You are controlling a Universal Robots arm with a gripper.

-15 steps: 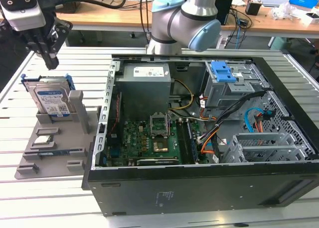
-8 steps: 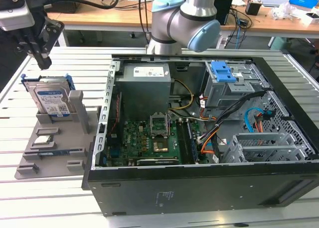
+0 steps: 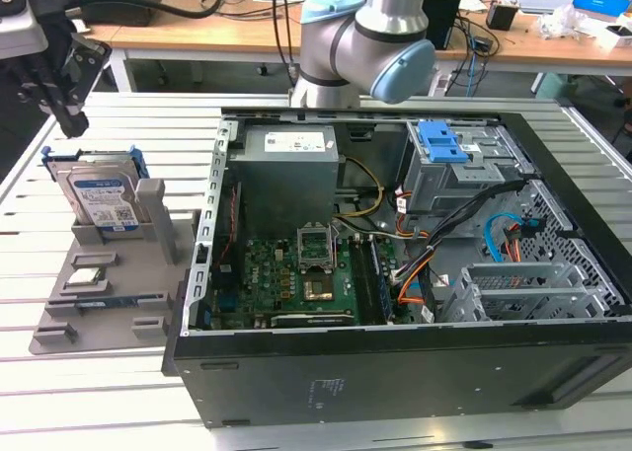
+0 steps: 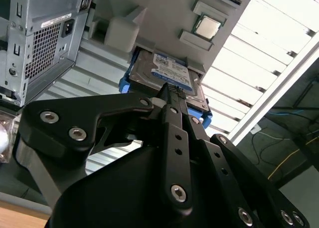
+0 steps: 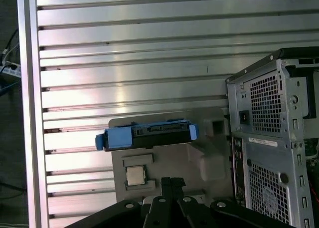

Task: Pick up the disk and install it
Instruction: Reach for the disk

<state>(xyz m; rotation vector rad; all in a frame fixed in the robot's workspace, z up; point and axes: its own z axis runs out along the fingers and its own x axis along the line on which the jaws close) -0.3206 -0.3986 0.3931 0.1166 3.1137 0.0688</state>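
1. In the exterior view the gripper (image 3: 71,123) hung just above the disk (image 3: 99,200). It was clear of it, with a little open air between its fingertips and the disk's upper edge.
2. The disk stood on edge in a slot of the grey holder (image 3: 104,311), below the gripper. Its white-and-blue label faced outward and blue rails framed it.
3. Both wrist views showed what the exterior view left unclear: the fingers (image 4: 172,118) lay together, tip against tip, with nothing between them.
4. In the first wrist view, looking down past the gripper (image 5: 172,180), the disk (image 5: 147,134) showed edge-on as a thin blue-framed bar. A small square chip (image 5: 134,175) lay flat on the holder to the left of the fingertips.
5. The second wrist view showed the disk's label face (image 4: 167,71) just beyond the fingertips, with the chip (image 4: 207,27) farther off.
6. The open computer case (image 3: 395,372) stood close beside the holder, on the gripper's side toward the exterior view's right, with only a narrow gap between them.
7. On the other sides of the gripper the slatted table (image 3: 99,402) lay open.
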